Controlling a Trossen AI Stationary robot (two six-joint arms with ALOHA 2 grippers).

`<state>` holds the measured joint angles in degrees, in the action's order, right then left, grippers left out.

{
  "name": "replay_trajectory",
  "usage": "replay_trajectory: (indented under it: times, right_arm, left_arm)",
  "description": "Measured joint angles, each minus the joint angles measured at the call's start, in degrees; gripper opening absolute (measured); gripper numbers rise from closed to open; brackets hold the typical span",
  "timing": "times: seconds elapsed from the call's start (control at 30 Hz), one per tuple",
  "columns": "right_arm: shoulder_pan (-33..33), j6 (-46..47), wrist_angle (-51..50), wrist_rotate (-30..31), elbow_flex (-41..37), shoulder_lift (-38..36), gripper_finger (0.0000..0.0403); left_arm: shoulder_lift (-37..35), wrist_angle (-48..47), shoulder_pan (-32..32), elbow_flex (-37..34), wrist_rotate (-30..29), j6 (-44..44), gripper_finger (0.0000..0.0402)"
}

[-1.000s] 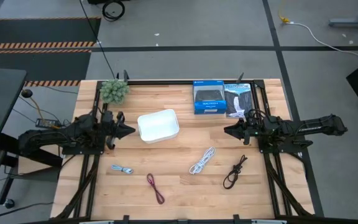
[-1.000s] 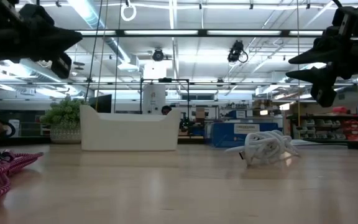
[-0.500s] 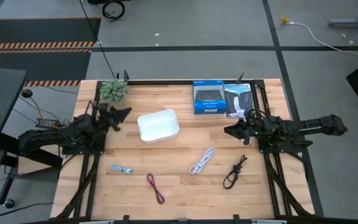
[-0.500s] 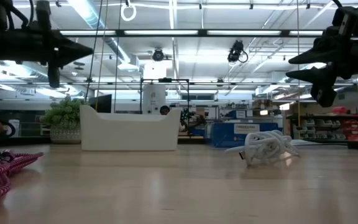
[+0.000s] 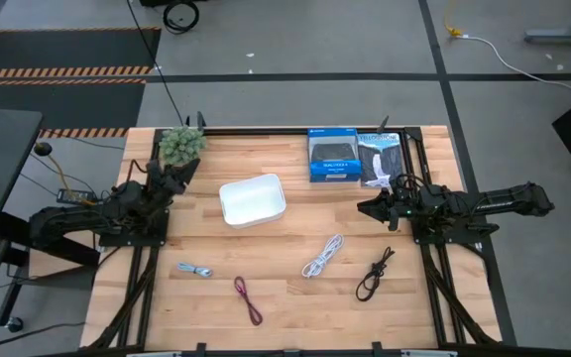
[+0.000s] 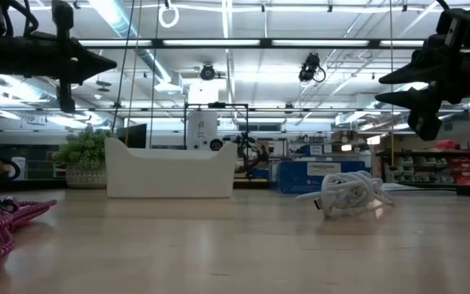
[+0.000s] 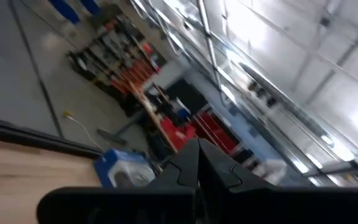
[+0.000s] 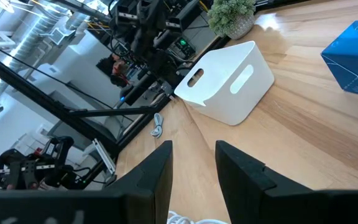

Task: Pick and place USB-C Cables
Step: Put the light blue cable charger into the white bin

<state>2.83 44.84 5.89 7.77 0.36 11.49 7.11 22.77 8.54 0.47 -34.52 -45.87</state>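
Four cables lie flat on the wooden table near its front: silver-grey (image 5: 195,270), maroon (image 5: 248,299), white (image 5: 321,256) and black (image 5: 374,274). The maroon cable (image 6: 6,220) and the white cable (image 6: 349,193) also show in the low view. My left gripper (image 5: 178,171) is shut and empty. It is raised at the far left beside the plant and tipped upward, as its wrist view (image 7: 197,152) shows. My right gripper (image 5: 362,208) is open and empty. It hovers at the right, farther back than the white and black cables, and its wrist view (image 8: 193,168) shows the gap between its fingers.
A white plastic tray (image 5: 253,199) stands at the middle of the table. Two blue-and-black boxes (image 5: 332,156) (image 5: 380,159) lie at the far edge toward the right. A small green plant (image 5: 181,144) stands at the far left corner. Bare wood lies between the cables.
My left gripper has swung from beside the tray toward the table's far edge and the plant. It has turned to point toward the far edge and tipped upward. My right gripper and the cables have kept still.
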Motion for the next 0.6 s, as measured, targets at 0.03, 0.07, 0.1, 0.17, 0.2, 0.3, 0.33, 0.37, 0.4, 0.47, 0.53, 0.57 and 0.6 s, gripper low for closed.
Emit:
replay_trajectory:
  times: [0.03,0.07,0.1,0.17,0.2,0.3,0.33,0.37,0.4,0.47,0.53,0.57,0.6]
  right_arm:
    - [0.0,0.0,0.0,0.0,0.0,0.0,0.0128]
    - [0.0,0.0,0.0,0.0,0.0,0.0,0.0128]
    - [0.0,0.0,0.0,0.0,0.0,0.0,0.0128]
    - [0.0,0.0,0.0,0.0,0.0,0.0,0.0128]
    - [0.0,0.0,0.0,0.0,0.0,0.0,0.0128]
    - [0.0,0.0,0.0,0.0,0.0,0.0,0.0128]
    - [0.0,0.0,0.0,0.0,0.0,0.0,0.0128]
    - [0.0,0.0,0.0,0.0,0.0,0.0,0.0128]
    - [0.0,0.0,0.0,0.0,0.0,0.0,0.0128]
    - [0.0,0.0,0.0,0.0,0.0,0.0,0.0128]
    - [0.0,0.0,0.0,0.0,0.0,0.0,0.0128]
    - [0.0,0.0,0.0,0.0,0.0,0.0,0.0128]
    - [0.0,0.0,0.0,0.0,0.0,0.0,0.0128]
  left_arm:
    - [0.0,-0.4,0.0,0.0,-0.9,0.0,0.0009]
    - [0.0,-0.8,0.0,0.0,-2.1,0.0,0.0009]
    - [0.0,-0.8,0.0,0.0,-3.5,0.1,0.0009]
    - [0.0,0.0,0.0,0.0,-6.3,1.5,0.0009]
    - [0.0,0.1,0.0,0.0,-7.2,2.2,0.0009]
    - [0.0,0.1,0.0,0.0,-7.8,2.1,0.0009]
    - [0.0,0.0,-0.1,0.0,-7.6,1.2,0.0009]
    - [0.0,0.0,-0.2,0.0,-7.2,0.4,0.0009]
    - [0.0,0.1,-0.2,0.0,-6.8,0.2,0.0009]
    - [0.0,-0.8,-0.2,0.4,-7.3,0.2,0.0009]
    - [0.0,-2.3,-0.2,1.1,-9.3,1.3,0.0009]
    - [0.0,-3.1,-0.2,1.4,-10.5,1.4,0.0009]
    - [0.0,-3.9,-0.2,1.4,-11.6,1.2,0.0009]
